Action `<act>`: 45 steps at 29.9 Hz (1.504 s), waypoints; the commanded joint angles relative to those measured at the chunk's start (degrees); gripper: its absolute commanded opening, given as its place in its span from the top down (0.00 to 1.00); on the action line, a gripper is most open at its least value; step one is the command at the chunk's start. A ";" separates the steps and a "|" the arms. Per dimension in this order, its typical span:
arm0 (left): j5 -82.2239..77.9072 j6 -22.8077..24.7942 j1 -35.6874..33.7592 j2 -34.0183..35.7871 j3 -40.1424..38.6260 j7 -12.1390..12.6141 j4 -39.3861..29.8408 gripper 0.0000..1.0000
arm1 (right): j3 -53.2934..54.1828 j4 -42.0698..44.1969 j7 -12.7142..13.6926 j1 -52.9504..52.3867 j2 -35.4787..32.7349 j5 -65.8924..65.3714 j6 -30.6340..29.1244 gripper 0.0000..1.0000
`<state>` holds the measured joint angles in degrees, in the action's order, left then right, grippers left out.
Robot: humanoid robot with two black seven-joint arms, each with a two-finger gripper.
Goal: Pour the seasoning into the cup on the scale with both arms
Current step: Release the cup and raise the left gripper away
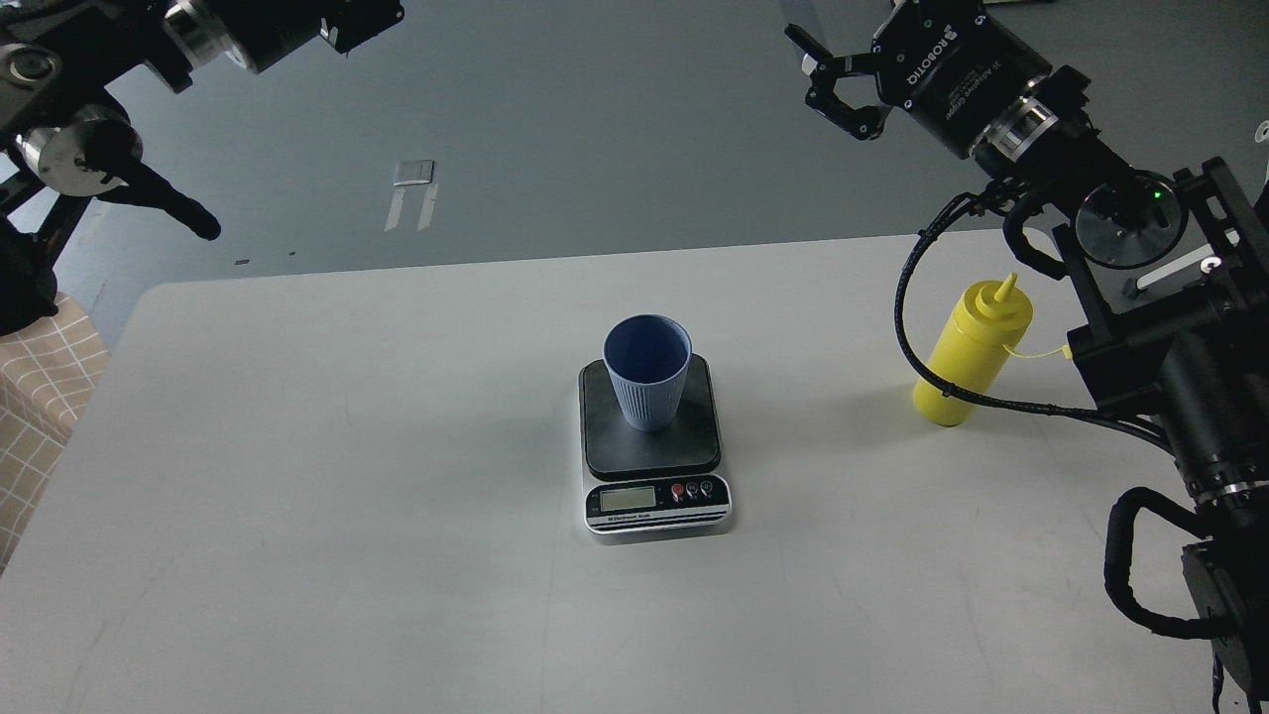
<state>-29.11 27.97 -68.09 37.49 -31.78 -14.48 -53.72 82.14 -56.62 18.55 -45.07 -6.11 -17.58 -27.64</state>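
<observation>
The light blue ribbed cup [647,375] stands upright on the dark platform of the scale [694,441] at the table's middle, with the scale's silver panel facing me. The yellow seasoning bottle [970,355] stands upright at the right, its small cap hanging off on a tether. My right gripper [828,77] is open and empty, high above the table's far edge, up and to the left of the bottle. My left arm is raised at the top left corner; its gripper end [365,18] is dark and cut by the frame edge, far from the cup.
The white table [347,496] has its far edge across the upper middle, with grey floor beyond. A tan checkered surface [40,392] sits off the table's left edge. My right arm's cables and joints [1170,377] crowd the right side beside the bottle.
</observation>
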 commanded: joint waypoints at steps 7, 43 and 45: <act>21.02 0.03 3.67 -0.66 -0.65 -0.29 11.00 0.02 | 1.62 0.28 0.00 0.15 -0.31 0.00 0.30 0.00; 29.38 0.03 20.72 -2.86 -14.10 -0.20 11.80 0.02 | 1.88 0.02 0.00 2.35 -2.24 7.11 0.83 0.00; 29.38 0.03 20.72 -3.03 -14.10 -0.20 11.80 0.02 | 1.97 0.02 0.09 1.92 -2.33 9.30 1.18 0.00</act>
<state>0.26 28.00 -47.38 34.69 -45.85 -14.69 -41.87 84.04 -56.66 18.55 -42.63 -8.34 -11.00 -26.82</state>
